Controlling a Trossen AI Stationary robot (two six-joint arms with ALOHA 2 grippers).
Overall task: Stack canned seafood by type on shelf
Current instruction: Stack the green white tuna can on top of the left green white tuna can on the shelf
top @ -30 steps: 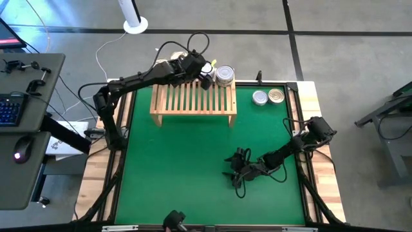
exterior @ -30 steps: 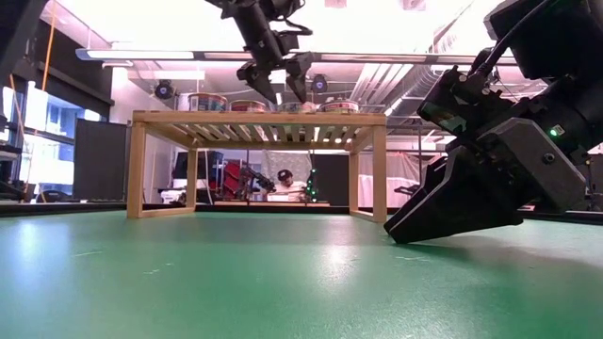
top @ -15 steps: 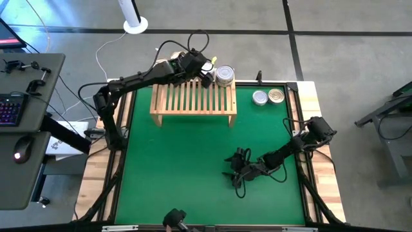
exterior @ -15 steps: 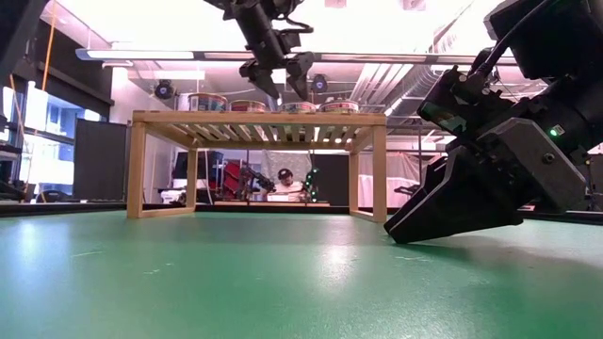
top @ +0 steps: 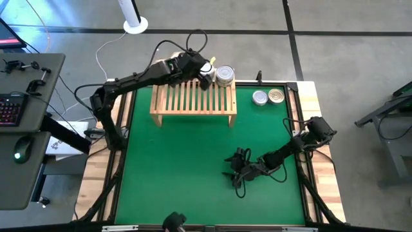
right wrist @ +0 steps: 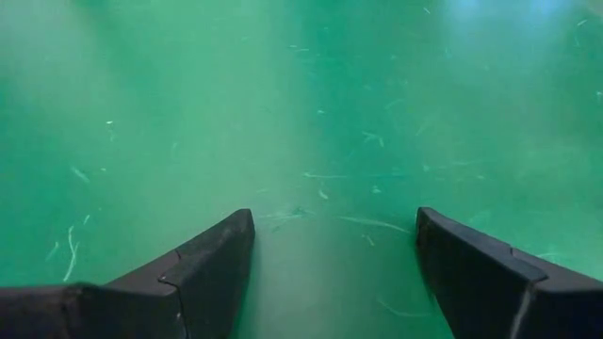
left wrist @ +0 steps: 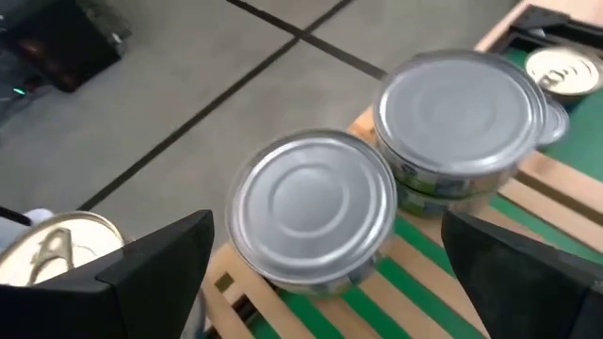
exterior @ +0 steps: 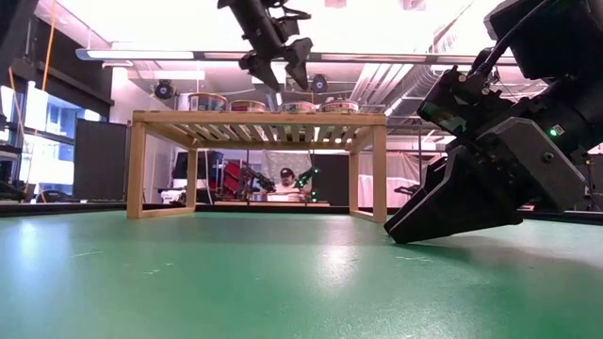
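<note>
The light-wood shelf (top: pixel 193 103) stands at the far side of the green mat (top: pixel 187 167). On its slats sit a single silver tin (left wrist: pixel 314 202), a stack of two silver tins (left wrist: pixel 459 113) beside it, and a gold tin (left wrist: pixel 57 247) on its other side. My left gripper (left wrist: pixel 327 221) hangs open above the single silver tin, a finger off to each side, touching nothing; it also shows over the shelf's far right part (top: pixel 205 72). My right gripper (top: pixel 235 169) lies low over the mat, open, with nothing between its fingers (right wrist: pixel 203 259).
A silver tin (top: pixel 260 98) and a gold tin (top: pixel 276 96) stand on the mat to the right of the shelf. The low view shows several tins in a row on the shelf top (exterior: pixel 259 120). Bare mat lies between the shelf and my right arm.
My left gripper has risen a little above the tins on the shelf, staying open. The tins and my right arm have kept still.
</note>
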